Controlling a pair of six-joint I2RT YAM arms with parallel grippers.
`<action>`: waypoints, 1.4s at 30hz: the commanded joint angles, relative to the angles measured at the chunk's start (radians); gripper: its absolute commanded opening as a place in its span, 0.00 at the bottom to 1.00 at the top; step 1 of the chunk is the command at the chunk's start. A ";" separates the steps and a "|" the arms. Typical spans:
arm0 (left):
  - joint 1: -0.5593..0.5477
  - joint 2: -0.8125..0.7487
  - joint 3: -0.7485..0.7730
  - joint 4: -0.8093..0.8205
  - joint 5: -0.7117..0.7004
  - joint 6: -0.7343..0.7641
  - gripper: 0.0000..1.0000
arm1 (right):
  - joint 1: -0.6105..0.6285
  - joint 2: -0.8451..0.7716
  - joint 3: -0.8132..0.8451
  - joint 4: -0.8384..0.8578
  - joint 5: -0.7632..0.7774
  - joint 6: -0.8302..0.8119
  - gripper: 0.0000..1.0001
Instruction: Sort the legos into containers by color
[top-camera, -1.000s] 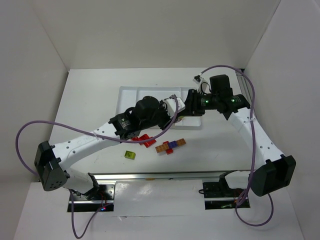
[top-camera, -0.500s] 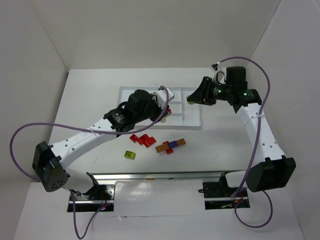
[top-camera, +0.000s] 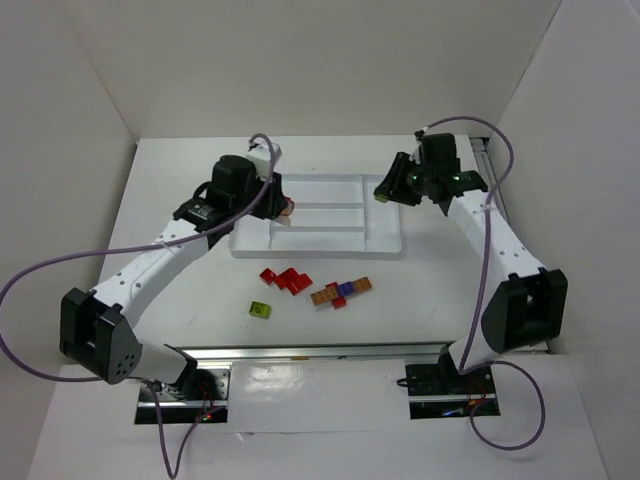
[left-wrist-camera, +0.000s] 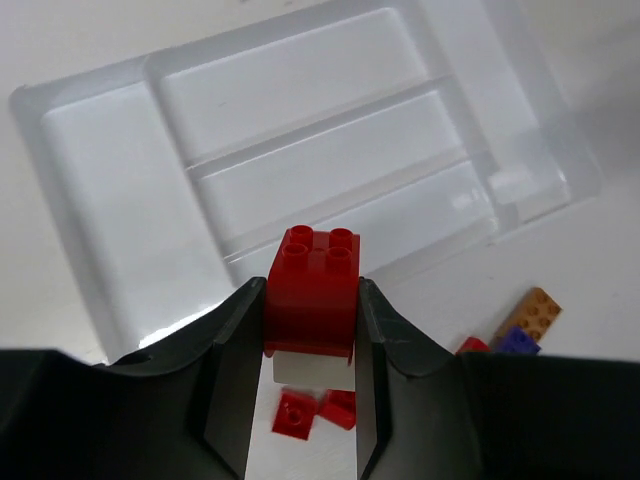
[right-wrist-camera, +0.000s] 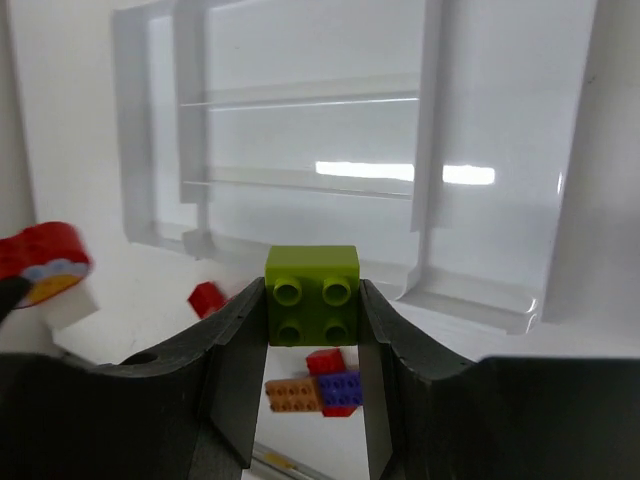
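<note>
- A red lego (left-wrist-camera: 312, 270) is clenched in the left pincer (left-wrist-camera: 311, 320), held over the left part of the tray (top-camera: 330, 250). A lime lego (right-wrist-camera: 312, 290) is clamped in the right pincer (right-wrist-camera: 312, 325) over the tray's right end.
- Both look set to drop; next, each must lower into its own compartment and let go.
- One tray with five compartments, all bare as far as I see.
- Near it on the tabletop (top-camera: 450, 290): a red clump (top-camera: 285, 278) of two or three, one lime brick (top-camera: 261, 310), and one orange-blue-red clump (top-camera: 341, 291).
</note>
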 joint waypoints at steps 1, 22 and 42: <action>0.090 -0.029 0.034 -0.087 -0.009 -0.176 0.00 | 0.046 0.108 0.068 0.092 0.132 -0.022 0.19; 0.102 -0.008 0.052 -0.139 0.137 -0.179 0.00 | 0.181 0.731 0.535 0.180 0.259 0.002 0.79; 0.150 0.086 0.161 -0.121 0.256 -0.207 0.00 | 0.215 0.212 0.043 0.379 0.151 -0.011 0.58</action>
